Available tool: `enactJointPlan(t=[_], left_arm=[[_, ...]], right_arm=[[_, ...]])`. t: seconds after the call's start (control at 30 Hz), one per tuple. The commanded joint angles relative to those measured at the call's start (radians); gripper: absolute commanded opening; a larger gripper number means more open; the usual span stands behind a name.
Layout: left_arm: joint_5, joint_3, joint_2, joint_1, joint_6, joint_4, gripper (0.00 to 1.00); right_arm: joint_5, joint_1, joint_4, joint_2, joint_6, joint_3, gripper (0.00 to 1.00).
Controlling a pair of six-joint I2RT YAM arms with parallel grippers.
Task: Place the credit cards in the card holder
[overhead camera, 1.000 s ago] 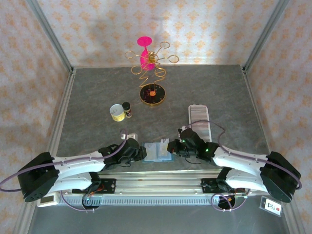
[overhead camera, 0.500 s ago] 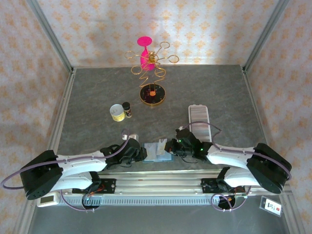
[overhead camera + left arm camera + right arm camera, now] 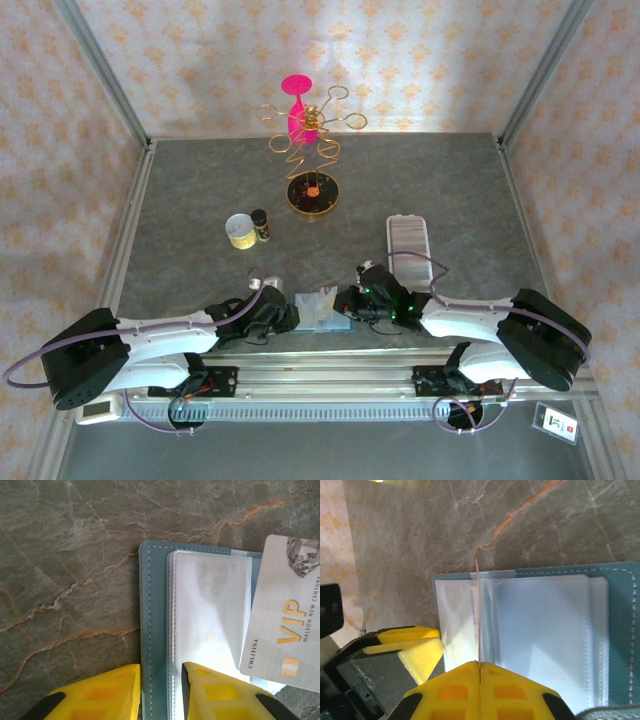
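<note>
Right gripper (image 3: 479,665), clamping a credit card (image 3: 477,610), moved left over wallet (image 3: 622,630).

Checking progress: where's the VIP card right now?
In the left wrist view the VIP card sits at the right, over the right side of the open wallet; the right gripper holds it edge-on.

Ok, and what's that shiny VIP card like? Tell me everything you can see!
The VIP card is a thin, flat rectangle with rounded corners that looks like silvery plastic. It has big gold "VIP" letters, small dark print, a little gold chip square and a diamond picture in one corner. The right gripper is shut on its edge, holding it upright, so from the right wrist it looks like a thin line. It stands over the clear sleeves of the open teal wallet, tilted a bit.
</note>
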Motion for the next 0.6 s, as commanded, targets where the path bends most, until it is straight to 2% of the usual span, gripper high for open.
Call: enactJointPlan(t=[0.0, 0.13, 0.37, 0.57], left_arm=[[0.008, -0.018, 0.002, 0.006, -0.009, 0.022, 0.29], [0.007, -0.018, -0.001, 0.007, -0.007, 0.011, 0.29], [0.005, -0.025, -0.016, 0.006, -0.015, 0.012, 0.28], [0.004, -0.029, -0.026, 0.006, -0.015, 0.009, 0.28]], right_arm=[[0.000, 0.009, 0.017, 0.009, 0.014, -0.015, 0.00], [0.036, 0.008, -0.083, -0.015, -0.038, 0.012, 0.00], [0.006, 0.008, -0.038, 0.010, -0.029, 0.008, 0.00], [0.027, 0.008, -0.072, -0.022, -0.042, 0.003, 0.00]])
